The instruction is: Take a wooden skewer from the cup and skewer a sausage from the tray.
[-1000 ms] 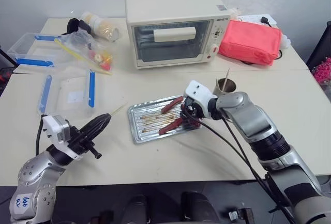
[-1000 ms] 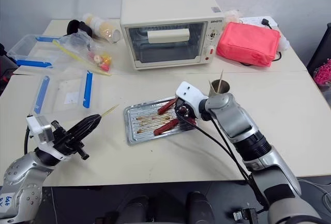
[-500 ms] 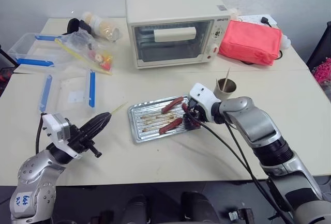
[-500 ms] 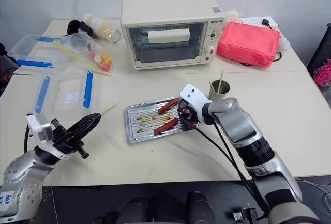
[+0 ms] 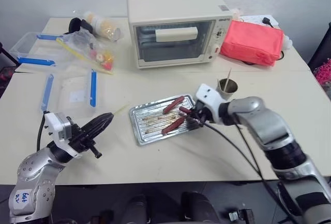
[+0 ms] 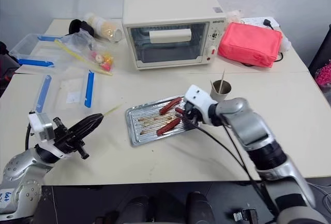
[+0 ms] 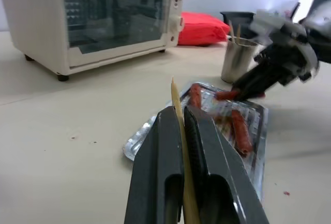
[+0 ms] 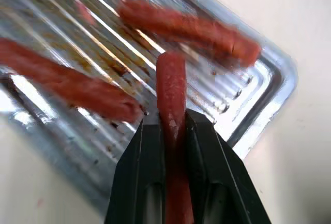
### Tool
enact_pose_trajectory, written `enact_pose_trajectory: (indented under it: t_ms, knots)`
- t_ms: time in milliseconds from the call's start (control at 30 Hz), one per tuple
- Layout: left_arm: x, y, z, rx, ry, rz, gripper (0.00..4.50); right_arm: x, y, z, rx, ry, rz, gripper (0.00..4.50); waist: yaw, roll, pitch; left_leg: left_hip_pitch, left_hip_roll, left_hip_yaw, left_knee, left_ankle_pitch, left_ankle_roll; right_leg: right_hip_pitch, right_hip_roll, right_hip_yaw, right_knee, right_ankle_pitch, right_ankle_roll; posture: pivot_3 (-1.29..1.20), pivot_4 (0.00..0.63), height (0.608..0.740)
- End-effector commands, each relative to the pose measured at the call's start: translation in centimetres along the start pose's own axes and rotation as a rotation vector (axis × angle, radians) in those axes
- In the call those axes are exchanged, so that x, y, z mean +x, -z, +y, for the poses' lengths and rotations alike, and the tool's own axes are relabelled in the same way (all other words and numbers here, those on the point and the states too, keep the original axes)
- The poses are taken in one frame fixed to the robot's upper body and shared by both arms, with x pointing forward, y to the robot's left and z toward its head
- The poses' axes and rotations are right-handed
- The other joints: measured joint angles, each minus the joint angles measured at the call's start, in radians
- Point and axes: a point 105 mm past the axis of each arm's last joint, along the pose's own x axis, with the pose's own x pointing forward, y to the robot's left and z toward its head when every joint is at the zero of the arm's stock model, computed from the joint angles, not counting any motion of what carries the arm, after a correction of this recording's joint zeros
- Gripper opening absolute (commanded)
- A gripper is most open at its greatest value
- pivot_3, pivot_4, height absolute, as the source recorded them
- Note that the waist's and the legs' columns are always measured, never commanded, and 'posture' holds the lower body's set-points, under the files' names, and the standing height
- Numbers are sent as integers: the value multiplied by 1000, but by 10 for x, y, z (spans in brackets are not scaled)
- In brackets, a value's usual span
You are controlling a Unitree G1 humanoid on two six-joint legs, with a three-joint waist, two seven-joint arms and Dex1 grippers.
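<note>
On the far left of the table (image 5: 170,167) we saw clear plastic boxes with blue clips (image 5: 70,87) and a bag of small items (image 5: 85,45). Near the front left edge, the left end effector (image 5: 106,119) was clenched on the wooden skewer (image 7: 177,105), which lay pinched between its two black fingers (image 7: 155,172) with the pointed pale tip (image 5: 121,109) sticking out toward the tray (image 5: 142,136). The tray sat near the middle of the table, its ribbed bottom streaked with brown grease, and two sausages lay in it: one (image 5: 174,104) near the far rim and one (image 5: 172,125) closer to the front. Behind the tray stood a cream toaster oven (image 5: 176,27) with its glass door closed. Over the right end of the tray we saw the right end effector (image 5: 192,116) grasping the sausage (image 8: 172,94), which ran lengthwise between its fingers (image 8: 139,172) with its end poking out beyond the tips; in the right wrist view it appeared to be held above the tray's bottom rather than lying in it. Just beside that arm, further back, stood the cup (image 5: 227,86) with another thin stick (image 5: 226,78) rising from it. At the back right lay a red pouch (image 5: 252,42), touching or nearly touching the oven's side; we could not tell which.
</note>
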Motion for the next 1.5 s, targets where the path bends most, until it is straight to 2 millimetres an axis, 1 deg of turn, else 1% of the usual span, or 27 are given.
enact_pose_trajectory:
  t_ms: [33,67,133,200,333,467,567,700,1000,1267,1500]
  knots:
    - [4,3,-22,33,201,82,0,-26,-34,32,-282,-276,-228,386,-1,0,0,0,0,0,0,0,0,0,1,0,0,0,0,0,150,740]
    - [5,5,-26,32,238,99,0,-29,-34,35,-315,-314,-241,386,-3,0,0,1,1,0,-1,0,0,1,2,-1,-1,0,0,0,150,740]
    - [9,7,-36,24,325,121,0,-30,-26,39,-356,-385,-196,386,-5,0,0,2,1,1,-1,0,0,1,2,0,0,0,0,0,150,740]
    - [18,3,-42,19,379,108,0,-28,-28,43,-354,-446,-193,386,-3,0,0,2,1,1,0,0,0,1,1,0,0,0,0,0,150,740]
    - [29,-3,-45,25,416,82,0,-23,-32,47,-350,-485,-185,386,-1,0,0,2,1,0,2,0,0,1,0,0,1,0,0,0,150,740]
    - [36,-6,-50,11,443,58,0,-18,-33,51,-354,-498,-175,386,-1,0,0,2,1,0,2,0,0,1,-1,0,2,0,0,0,150,740]
    - [38,-4,-52,9,453,62,0,-16,-37,54,-354,-497,-187,386,-1,0,0,1,1,0,2,0,0,1,0,0,1,0,0,0,150,740]
    - [43,-7,-49,3,441,35,0,-12,-39,55,-346,-483,-189,386,0,0,0,1,1,0,3,0,0,1,0,0,3,0,0,0,150,740]
    - [45,-4,-53,-5,469,42,0,-11,-38,55,-332,-466,-183,386,0,0,0,1,1,-1,6,0,0,1,-1,0,5,0,0,0,150,740]
    - [44,-3,-51,-5,460,44,0,-17,-29,45,-318,-444,-160,386,0,0,0,1,1,-1,7,0,0,1,-1,0,5,0,0,0,150,740]
    - [45,-3,-51,-4,457,36,0,-17,-21,41,-312,-439,-144,386,0,0,0,1,1,-1,7,0,0,1,-1,0,6,0,0,0,150,740]
